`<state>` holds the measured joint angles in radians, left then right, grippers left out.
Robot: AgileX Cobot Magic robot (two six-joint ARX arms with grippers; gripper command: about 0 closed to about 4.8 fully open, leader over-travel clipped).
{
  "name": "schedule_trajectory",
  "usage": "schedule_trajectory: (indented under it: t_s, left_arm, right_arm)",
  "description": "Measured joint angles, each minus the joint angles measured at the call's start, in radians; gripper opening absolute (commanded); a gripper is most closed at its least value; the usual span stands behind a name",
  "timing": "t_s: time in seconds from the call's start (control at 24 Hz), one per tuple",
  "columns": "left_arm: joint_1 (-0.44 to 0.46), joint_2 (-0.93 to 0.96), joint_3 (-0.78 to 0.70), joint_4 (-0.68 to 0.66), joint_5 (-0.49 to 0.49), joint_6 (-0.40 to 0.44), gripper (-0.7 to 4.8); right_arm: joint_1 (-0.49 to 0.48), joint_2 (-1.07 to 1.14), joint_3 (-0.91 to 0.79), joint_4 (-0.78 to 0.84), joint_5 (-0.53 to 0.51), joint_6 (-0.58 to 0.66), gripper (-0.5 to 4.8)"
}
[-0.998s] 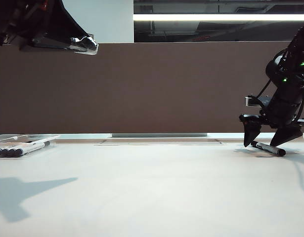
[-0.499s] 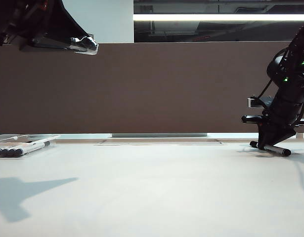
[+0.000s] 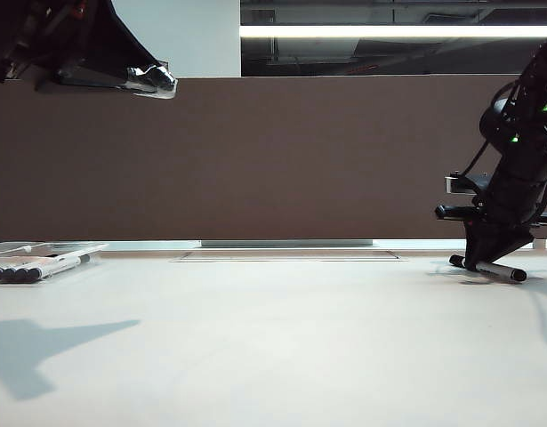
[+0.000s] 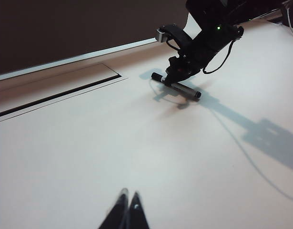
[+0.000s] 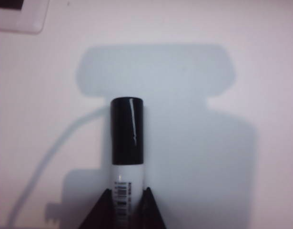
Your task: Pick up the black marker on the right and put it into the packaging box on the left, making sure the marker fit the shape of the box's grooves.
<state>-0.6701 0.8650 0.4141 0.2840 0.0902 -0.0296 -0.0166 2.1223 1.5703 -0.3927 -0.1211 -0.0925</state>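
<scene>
The black marker (image 3: pixel 502 270) lies on the table at the far right, its white barrel and black cap (image 5: pixel 127 136) clear in the right wrist view. My right gripper (image 5: pixel 126 191) points down onto it, one finger pressed against each side of the barrel. From the left wrist view the right gripper (image 4: pixel 178 78) stands over the marker (image 4: pixel 185 90). The packaging box (image 3: pixel 44 248) sits at the far left edge with several markers (image 3: pixel 28 270) in it. High above that side hangs my left gripper (image 3: pixel 154 80), its fingertips (image 4: pixel 121 200) shut together on nothing.
A recessed rectangular panel (image 3: pixel 286 256) lies in the table at the back, under a brown wall. Its pale corner (image 5: pixel 16 18) shows beyond the marker's cap. The left arm's shadow (image 3: pixel 42 349) falls on the table front left.
My right gripper stood wide open astride the marker one second ago; its fingers have since closed onto the barrel. The left arm has not moved.
</scene>
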Motion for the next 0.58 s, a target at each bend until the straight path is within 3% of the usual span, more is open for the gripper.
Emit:
schedule_trajectory:
  t_s: [0.58]
  left_arm:
    - [0.000,0.000,0.000,0.000,0.000,-0.080,-0.05]
  right_arm:
    - [0.077,-0.226,-0.002,0.074,-0.003,0.063,-0.06]
